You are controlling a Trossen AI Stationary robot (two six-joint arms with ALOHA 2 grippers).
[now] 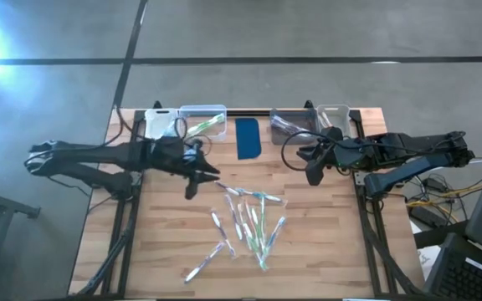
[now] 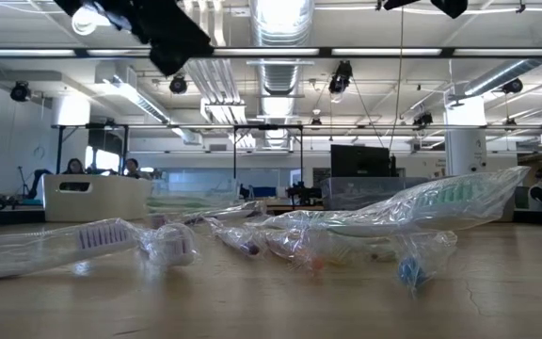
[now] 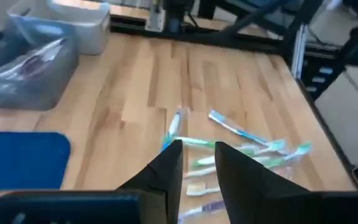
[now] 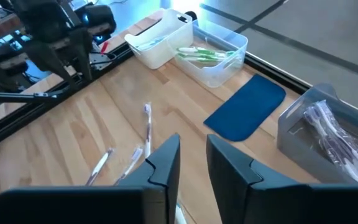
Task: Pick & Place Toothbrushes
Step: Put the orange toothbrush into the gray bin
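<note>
The wood-plank table (image 1: 325, 242) stands in an open industrial room. The plastic-wrapped toothbrushes (image 1: 249, 226) lie scattered just ahead of the left gripper (image 1: 192, 189) and well apart from the right gripper (image 1: 314, 176). Both grippers are narrowly parted and empty. Only the wrist views show the gaps.

About ten wrapped toothbrushes (image 1: 245, 226) loose on table, four bins (image 1: 202, 122), one blue pad (image 1: 248, 138)
</note>
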